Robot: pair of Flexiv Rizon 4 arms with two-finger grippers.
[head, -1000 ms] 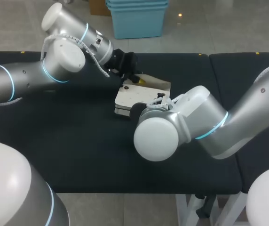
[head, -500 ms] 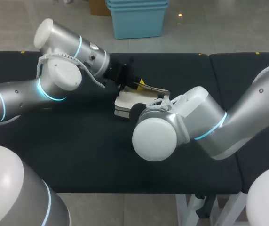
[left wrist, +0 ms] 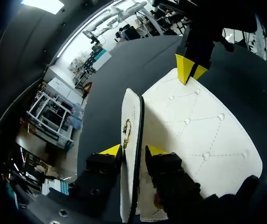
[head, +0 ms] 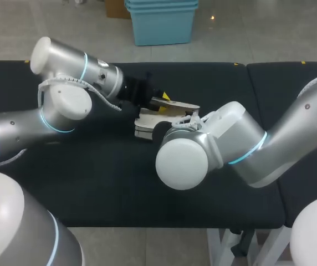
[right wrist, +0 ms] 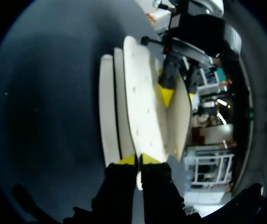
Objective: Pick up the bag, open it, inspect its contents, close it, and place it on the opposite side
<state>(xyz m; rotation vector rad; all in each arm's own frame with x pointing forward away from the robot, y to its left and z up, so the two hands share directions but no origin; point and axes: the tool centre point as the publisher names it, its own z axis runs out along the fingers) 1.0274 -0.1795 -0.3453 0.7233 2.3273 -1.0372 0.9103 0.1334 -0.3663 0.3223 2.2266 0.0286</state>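
Left gripper [left wrist: 133, 151] clamps the raised flap [left wrist: 132, 116] of the white bag [head: 146, 118] from both sides (gold clasp [left wrist: 126, 129] just ahead of its tips). Right gripper [right wrist: 138, 160] pinches the bag's opposite edge. In the head view the bag lies just above mid-frame on the black table [head: 92, 177].
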